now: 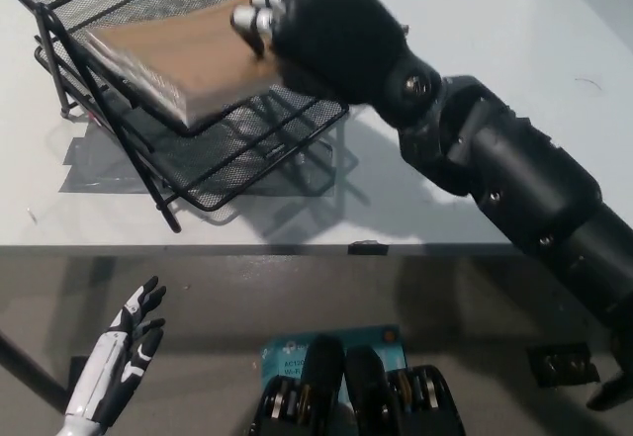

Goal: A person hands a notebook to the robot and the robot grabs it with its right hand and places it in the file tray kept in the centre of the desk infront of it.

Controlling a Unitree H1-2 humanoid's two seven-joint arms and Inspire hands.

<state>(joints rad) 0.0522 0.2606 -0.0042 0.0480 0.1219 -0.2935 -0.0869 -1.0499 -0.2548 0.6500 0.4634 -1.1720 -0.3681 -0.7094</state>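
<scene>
A: What fills most of the view?

B: A white desk (475, 50), seen steeply from above. Its front edge runs across the middle, with darker floor below.

A: And the biggest thing on it?

B: The robot's black right arm (514, 189), reaching in from the lower right, up and leftward across the desk. Next in size is a black wire-mesh file tray (227, 159) with stacked tiers, at the upper left. Grey tape patches (94, 169) lie under it.

A: Where is the notebook?

B: The notebook (183, 55), tan-covered with its page edges showing, sits tilted over the tray's upper tier. The right hand (307, 21) is clamped on its right end, fingers (259, 6) curled over the top of the cover.

A: The other hand?

B: The white left hand (124, 352) rests at the lower left, below the desk edge, fingers apart, holding nothing.
</scene>
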